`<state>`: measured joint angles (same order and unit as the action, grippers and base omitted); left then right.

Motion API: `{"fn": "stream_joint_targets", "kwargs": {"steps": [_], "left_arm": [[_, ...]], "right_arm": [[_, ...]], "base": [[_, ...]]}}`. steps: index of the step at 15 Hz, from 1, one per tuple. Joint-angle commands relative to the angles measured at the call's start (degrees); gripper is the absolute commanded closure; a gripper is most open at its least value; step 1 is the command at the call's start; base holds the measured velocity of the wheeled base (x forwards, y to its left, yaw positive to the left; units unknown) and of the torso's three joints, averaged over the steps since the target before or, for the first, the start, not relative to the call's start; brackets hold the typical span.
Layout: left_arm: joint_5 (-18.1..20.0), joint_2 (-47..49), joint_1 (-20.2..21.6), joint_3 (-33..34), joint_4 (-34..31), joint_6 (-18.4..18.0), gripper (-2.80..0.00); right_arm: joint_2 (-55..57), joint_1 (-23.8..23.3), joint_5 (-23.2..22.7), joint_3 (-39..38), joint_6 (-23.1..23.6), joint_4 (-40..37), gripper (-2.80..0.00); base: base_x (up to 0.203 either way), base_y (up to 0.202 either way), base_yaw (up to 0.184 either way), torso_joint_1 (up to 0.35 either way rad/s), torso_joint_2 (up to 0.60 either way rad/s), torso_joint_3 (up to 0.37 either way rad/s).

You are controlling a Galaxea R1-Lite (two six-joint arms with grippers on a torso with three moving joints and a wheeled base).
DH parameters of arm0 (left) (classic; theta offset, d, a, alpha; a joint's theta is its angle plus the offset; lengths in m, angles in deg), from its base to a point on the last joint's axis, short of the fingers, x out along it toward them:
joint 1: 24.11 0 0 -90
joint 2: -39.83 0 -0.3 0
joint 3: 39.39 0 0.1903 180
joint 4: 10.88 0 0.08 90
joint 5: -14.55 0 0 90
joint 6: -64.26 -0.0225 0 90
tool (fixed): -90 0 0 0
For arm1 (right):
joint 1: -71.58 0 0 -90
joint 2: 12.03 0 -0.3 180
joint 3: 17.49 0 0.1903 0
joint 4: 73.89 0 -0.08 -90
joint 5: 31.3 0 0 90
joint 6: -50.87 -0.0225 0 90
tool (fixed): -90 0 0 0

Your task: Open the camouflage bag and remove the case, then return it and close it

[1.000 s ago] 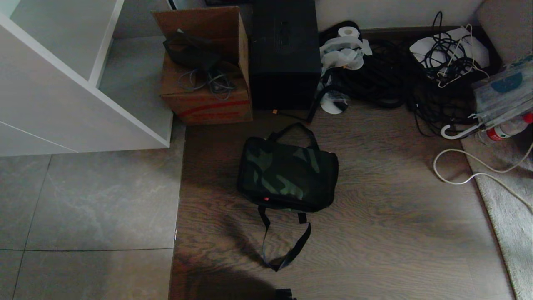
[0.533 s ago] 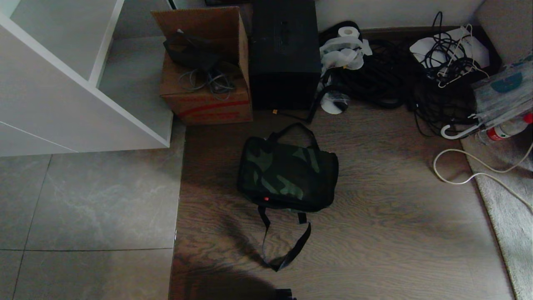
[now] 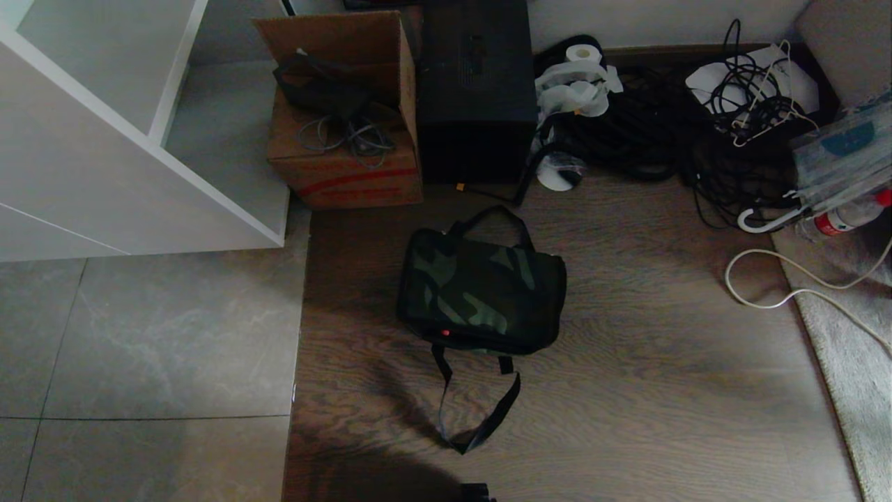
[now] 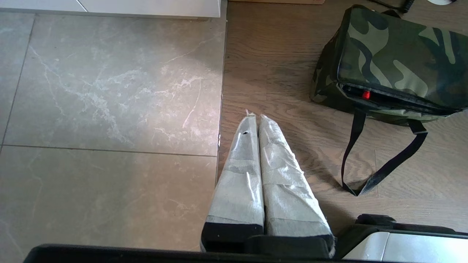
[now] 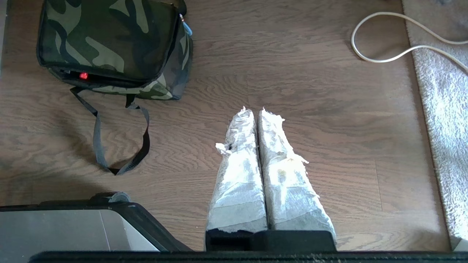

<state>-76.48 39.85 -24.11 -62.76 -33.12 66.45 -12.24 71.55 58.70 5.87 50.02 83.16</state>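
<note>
The camouflage bag [image 3: 481,289] lies flat on the wooden floor in the middle of the head view, with one black strap handle [image 3: 481,411] trailing toward me and another at its far side. A small red tab [image 3: 445,333] shows at its near edge. The bag also appears in the left wrist view [image 4: 395,58] and the right wrist view [image 5: 109,40]. The case is in plain view. My left gripper [image 4: 255,117] hangs shut above the floor, short of the bag. My right gripper [image 5: 253,109] is shut too, apart from the bag. Neither gripper shows in the head view.
Behind the bag stand a brown cardboard box [image 3: 341,153] with cables in it and a tall black box [image 3: 477,90]. Tangled cables [image 3: 697,132] fill the back right. A white cord [image 3: 766,286] and grey rug [image 3: 850,348] lie right. A white cabinet [image 3: 104,160] stands left.
</note>
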Motion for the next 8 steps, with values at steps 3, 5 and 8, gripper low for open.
{"fn": "stream_joint_targets", "kwargs": {"steps": [3,5,8], "left_arm": [[0.0,0.0,0.0,0.5,-0.2,0.0,0.00],[0.0,0.0,0.0,0.5,-0.2,0.0,0.00],[0.0,-0.1,0.0,0.5,-0.2,0.3,0.00]], "right_arm": [[0.2,-0.1,-0.1,0.0,0.0,0.0,0.00],[0.2,0.0,0.0,-0.1,0.1,0.0,0.00],[0.2,0.0,-0.1,-0.1,0.0,0.0,0.00]], "base": [[0.000,0.000,0.000,0.000,0.00,0.000],[0.000,0.000,0.000,0.000,0.00,0.000],[0.000,0.000,0.000,0.000,0.00,0.000]]}}
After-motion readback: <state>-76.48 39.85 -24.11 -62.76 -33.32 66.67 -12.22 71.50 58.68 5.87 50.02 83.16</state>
